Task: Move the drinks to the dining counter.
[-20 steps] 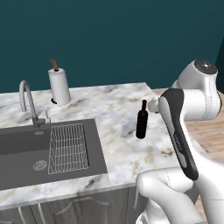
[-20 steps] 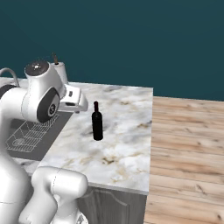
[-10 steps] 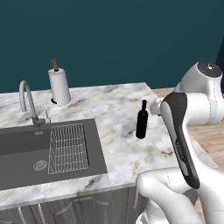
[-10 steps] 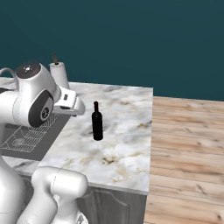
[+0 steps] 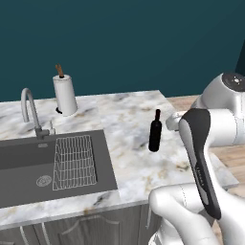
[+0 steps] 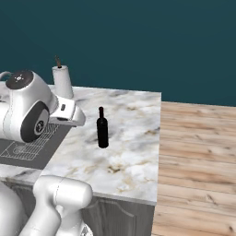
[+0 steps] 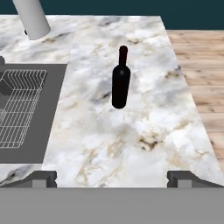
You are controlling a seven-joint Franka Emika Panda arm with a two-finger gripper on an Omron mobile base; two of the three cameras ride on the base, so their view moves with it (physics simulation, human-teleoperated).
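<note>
Dark bottle (image 7: 120, 78) standing up on the marble counter (image 7: 131, 131), right of the sink (image 5: 28, 162), gripper (image 7: 112, 178) fingers wide apart, holding nothing

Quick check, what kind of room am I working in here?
A kitchen, most likely: marble-look counter with a dark sink, curved faucet and paper-towel roll. A dark bottle stands upright on it.

Kitchen: marble counter (image 5: 129, 115), sink (image 5: 28, 167), faucet (image 5: 29, 109), paper-towel roll (image 5: 64, 94).
</note>
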